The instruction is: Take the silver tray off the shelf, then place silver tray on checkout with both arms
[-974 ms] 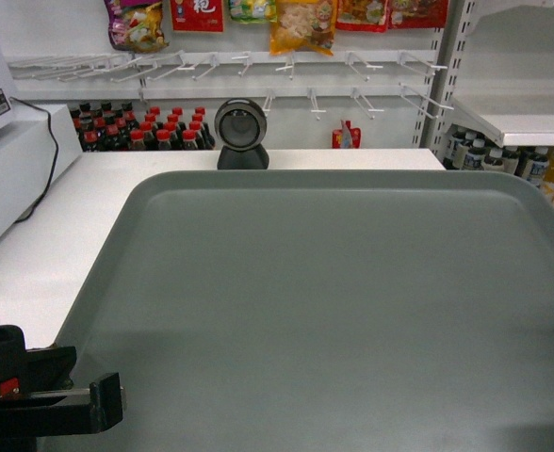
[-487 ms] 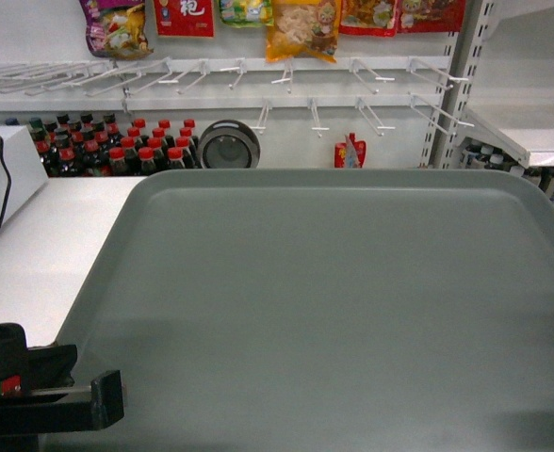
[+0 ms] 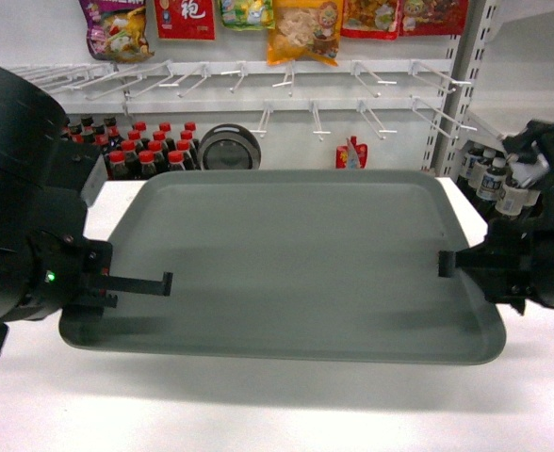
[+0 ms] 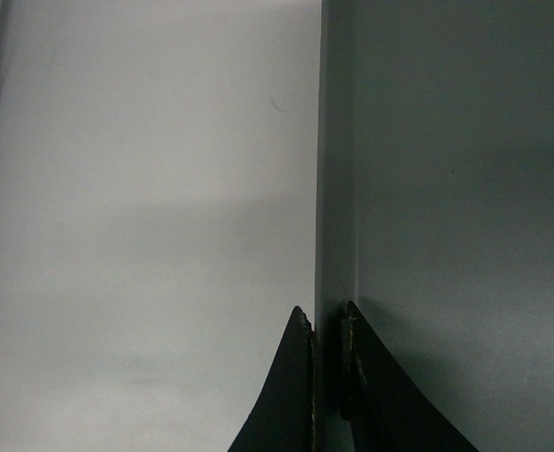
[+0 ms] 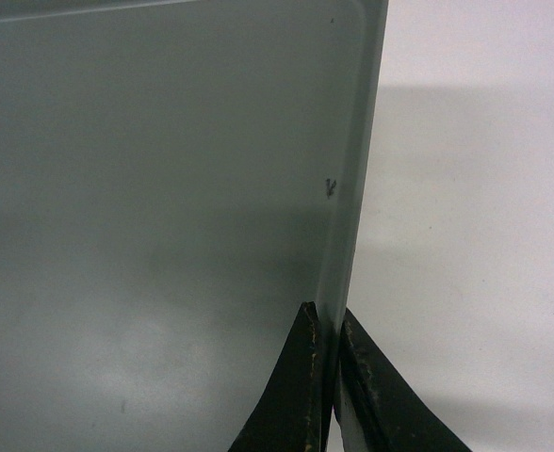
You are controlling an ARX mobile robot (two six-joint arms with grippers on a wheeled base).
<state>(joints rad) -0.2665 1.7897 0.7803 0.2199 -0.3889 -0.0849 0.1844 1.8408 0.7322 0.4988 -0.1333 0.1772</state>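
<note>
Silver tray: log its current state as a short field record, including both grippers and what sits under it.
object: silver tray, flat, nothing on it
left hold: left gripper shut on the tray's left rim
right hold: right gripper shut on the tray's right rim
below: white checkout; the tray casts a shadow on it, contact cannot be told
behind: black scanner just past the tray's far edge
backdrop: red-capped bottles and hanging snack packs

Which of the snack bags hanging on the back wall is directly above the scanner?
None sits exactly above the scanner; closest is the small green bag, just right of it. The yellow-orange bag hangs further right, the purple one far left.
</note>
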